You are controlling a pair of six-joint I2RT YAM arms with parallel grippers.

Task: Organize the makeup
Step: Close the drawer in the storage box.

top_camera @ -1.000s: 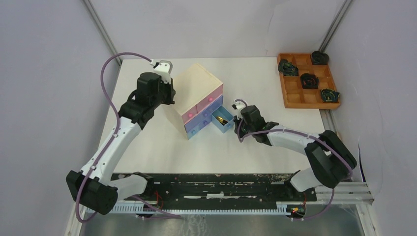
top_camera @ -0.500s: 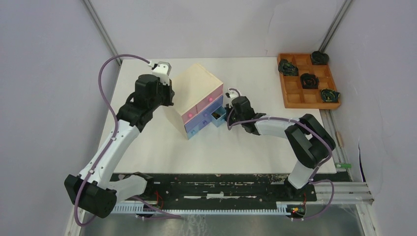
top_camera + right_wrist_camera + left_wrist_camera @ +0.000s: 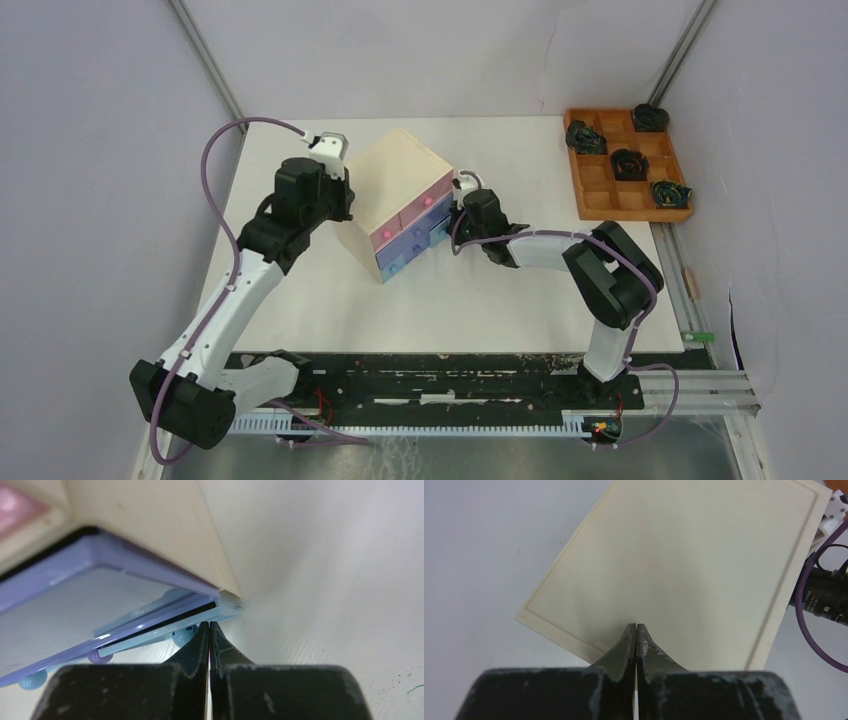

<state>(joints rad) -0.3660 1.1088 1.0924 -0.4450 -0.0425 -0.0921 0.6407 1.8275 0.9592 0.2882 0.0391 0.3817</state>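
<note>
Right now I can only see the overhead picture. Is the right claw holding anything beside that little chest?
Observer: No. Its wrist camera shows the right gripper shut on nothing, with its tip at the lower front edge of the pale blue drawer.
Visitor: And the left claw, behind the chest?
Observer: The left gripper is shut and empty too, pointing at a plain cream panel of the chest. I cannot tell whether it touches.

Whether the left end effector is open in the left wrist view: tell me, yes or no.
No, the left end effector is shut, its fingertips meeting with no gap over the pale chest.
</note>
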